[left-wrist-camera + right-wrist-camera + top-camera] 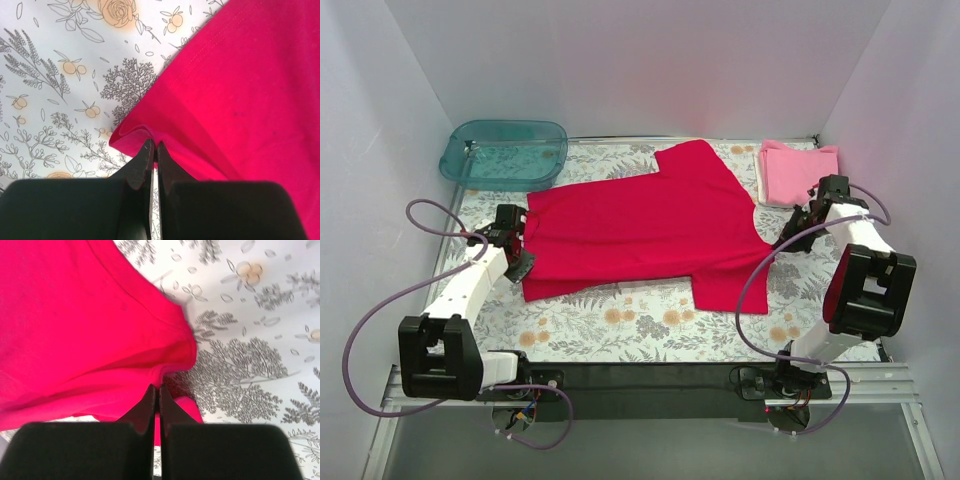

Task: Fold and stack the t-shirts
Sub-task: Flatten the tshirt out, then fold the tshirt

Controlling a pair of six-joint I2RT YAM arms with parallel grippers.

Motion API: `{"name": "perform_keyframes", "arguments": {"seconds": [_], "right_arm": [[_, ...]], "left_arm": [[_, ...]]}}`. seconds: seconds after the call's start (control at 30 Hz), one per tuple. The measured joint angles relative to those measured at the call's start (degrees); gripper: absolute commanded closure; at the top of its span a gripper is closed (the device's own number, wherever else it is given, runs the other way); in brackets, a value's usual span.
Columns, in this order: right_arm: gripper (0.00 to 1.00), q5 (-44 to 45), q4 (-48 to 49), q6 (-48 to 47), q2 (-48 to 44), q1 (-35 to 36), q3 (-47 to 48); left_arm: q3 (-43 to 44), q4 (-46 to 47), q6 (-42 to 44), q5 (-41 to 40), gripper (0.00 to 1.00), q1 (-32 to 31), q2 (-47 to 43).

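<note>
The crimson red t-shirt (640, 225) lies spread across the middle of the floral table, partly folded over itself. My left gripper (523, 238) is shut on its left edge; in the left wrist view (154, 145) the black jaws pinch a raised fold of red t-shirt (235, 90). My right gripper (792, 232) is shut on its right edge; in the right wrist view (156, 387) the jaws pinch a bunched corner of the red t-shirt (85, 325). The light pink t-shirt (795, 170) lies folded at the back right, just behind the right gripper.
A teal translucent tub (505, 152) stands at the back left corner. White walls close in the table on three sides. The floral table cover (620, 325) shows in front of the red shirt. Purple cables loop beside both arms.
</note>
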Motion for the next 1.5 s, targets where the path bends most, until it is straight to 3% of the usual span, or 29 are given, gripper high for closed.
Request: {"name": "perform_keyframes", "arguments": {"seconds": [0.97,1.5], "right_arm": [[0.99,2.6,-3.5,-0.9,19.1,6.8,20.5],[0.99,5.6,-3.7,-1.4,23.8,8.1,22.4]], "left_arm": [[3.8,9.3,4.1,-2.9,1.0,2.2,12.3],[6.5,13.1,6.4,-3.9,1.0,2.2,18.8]]}}
